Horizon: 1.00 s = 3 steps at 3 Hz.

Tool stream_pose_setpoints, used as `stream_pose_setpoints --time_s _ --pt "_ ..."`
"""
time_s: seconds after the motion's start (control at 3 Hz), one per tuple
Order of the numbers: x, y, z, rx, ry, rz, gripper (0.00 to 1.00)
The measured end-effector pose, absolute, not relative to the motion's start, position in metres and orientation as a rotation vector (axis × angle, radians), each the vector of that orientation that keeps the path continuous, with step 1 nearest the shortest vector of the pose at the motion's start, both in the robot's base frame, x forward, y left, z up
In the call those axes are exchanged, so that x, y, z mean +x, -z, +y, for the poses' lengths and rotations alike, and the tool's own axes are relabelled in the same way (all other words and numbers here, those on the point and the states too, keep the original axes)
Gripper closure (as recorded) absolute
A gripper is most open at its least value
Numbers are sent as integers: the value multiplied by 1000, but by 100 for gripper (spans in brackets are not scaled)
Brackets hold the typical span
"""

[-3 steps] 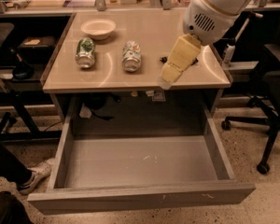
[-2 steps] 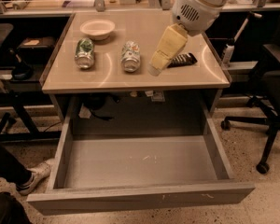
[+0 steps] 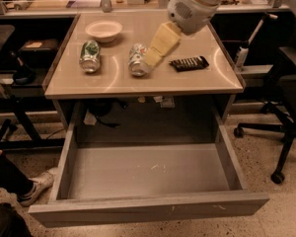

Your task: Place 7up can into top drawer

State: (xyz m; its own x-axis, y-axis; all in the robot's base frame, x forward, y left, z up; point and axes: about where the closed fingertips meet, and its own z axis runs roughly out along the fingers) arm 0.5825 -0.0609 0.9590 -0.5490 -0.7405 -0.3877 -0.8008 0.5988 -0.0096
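The 7up can, pale silver with green patches, lies on its side near the middle of the tan table top. My gripper, cream-coloured, reaches down and to the left from the white arm and its tip shows at the can's right side in the picture; I cannot tell how high it is or whether it touches the can. The top drawer is pulled wide open below the table front, and its pale bottom holds nothing.
A darker green can lies left of the 7up can. A white bowl stands at the back left. A black ridged packet lies to the right of the gripper. An office chair stands at the right. A person's shoe is at the lower left.
My gripper has moved left in the picture, uncovering the black packet. The cans and drawer have not moved.
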Motion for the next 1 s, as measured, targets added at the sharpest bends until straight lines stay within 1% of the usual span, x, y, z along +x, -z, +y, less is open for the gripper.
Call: stream_pose_setpoints --time_s 0.33,0.67,1.0 --pt "624 -951 -37 -1112 -319 2551 0" --pt "660 -940 -15 -1026 -340 2619 0" --pt "665 -943 -12 -1020 -345 2600 0"
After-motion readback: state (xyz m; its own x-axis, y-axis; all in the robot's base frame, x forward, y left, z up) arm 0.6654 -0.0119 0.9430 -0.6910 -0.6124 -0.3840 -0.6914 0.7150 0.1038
